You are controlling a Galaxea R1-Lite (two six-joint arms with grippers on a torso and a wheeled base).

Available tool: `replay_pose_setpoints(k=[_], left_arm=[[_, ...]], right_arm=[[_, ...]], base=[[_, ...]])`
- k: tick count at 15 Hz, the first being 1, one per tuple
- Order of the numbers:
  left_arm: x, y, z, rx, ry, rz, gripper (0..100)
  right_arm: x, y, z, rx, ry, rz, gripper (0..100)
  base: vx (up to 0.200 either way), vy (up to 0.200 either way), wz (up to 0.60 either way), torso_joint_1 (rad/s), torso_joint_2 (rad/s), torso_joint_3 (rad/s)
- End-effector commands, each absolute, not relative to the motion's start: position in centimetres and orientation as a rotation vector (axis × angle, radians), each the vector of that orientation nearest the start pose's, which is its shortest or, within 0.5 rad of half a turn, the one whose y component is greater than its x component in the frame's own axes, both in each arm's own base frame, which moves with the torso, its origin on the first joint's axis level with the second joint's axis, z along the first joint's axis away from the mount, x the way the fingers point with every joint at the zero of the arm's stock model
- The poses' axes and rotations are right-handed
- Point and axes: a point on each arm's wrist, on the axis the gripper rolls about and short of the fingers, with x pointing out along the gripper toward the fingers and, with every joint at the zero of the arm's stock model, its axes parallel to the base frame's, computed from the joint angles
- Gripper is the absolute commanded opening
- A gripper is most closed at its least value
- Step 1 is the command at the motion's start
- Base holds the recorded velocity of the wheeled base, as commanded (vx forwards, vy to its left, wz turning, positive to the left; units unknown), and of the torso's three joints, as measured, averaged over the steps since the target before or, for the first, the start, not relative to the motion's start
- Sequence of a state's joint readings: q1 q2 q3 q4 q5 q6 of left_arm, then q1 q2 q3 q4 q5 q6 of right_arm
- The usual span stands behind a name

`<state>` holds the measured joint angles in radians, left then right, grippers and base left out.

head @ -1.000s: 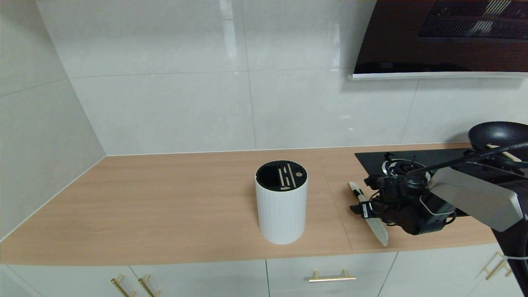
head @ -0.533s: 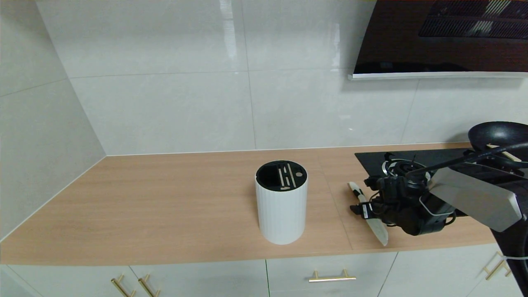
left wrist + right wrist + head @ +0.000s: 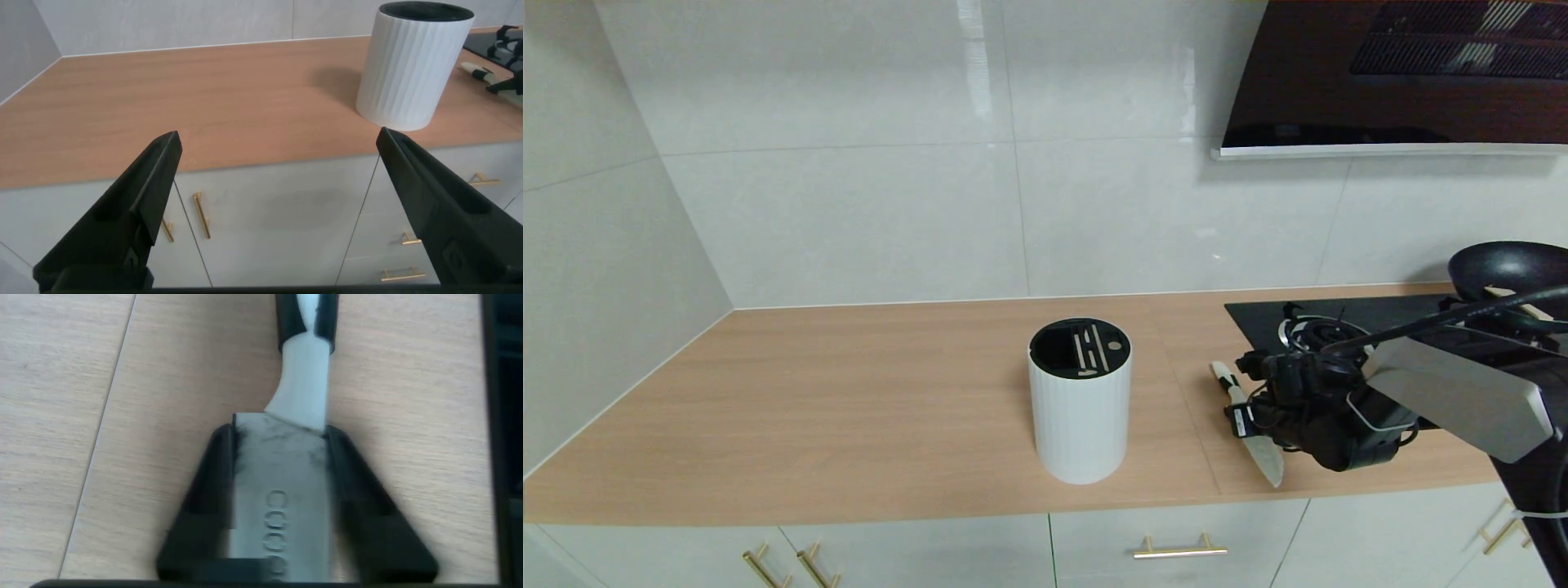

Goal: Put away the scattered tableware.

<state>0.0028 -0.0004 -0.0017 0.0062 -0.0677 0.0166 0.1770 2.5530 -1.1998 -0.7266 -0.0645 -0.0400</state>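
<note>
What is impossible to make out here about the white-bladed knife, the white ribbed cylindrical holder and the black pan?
- Head view: the white-bladed knife's middle is hidden under the right gripper.
- Right wrist view: its tip and handle end are cut off by the edges.
- Head view: the white ribbed cylindrical holder's slots are too dark inside.
- Head view: the black pan is cut off by the right edge.

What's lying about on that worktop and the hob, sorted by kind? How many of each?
knife: 1
white ribbed holder: 1
black pan: 1
Total: 3
</note>
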Motion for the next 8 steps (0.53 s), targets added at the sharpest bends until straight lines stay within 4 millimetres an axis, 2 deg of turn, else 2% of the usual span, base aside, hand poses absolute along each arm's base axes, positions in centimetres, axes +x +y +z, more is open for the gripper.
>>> replay_pose_setpoints(k=[1, 7, 8], left_arm=[[-2.30, -0.16, 7.53, 0.017, 0.004, -0.064, 100], [-2.30, -0.16, 7.53, 0.017, 0.004, -0.064, 100], [-2.30, -0.16, 7.53, 0.020, 0.004, -0.064, 100]], right_arm=[[43.60, 7.75, -5.18, -0.119, 0.634, 0.120, 0], [43.60, 7.74, -5.18, -0.121, 0.634, 0.114, 0], [43.75, 7.69, -4.36, -0.114, 0.609, 0.109, 0]], base=[[0.000, 0.000, 0.00, 0.000, 0.00, 0.000], [0.000, 0.000, 0.00, 0.000, 0.00, 0.000], [0.000, 0.000, 0.00, 0.000, 0.00, 0.000]])
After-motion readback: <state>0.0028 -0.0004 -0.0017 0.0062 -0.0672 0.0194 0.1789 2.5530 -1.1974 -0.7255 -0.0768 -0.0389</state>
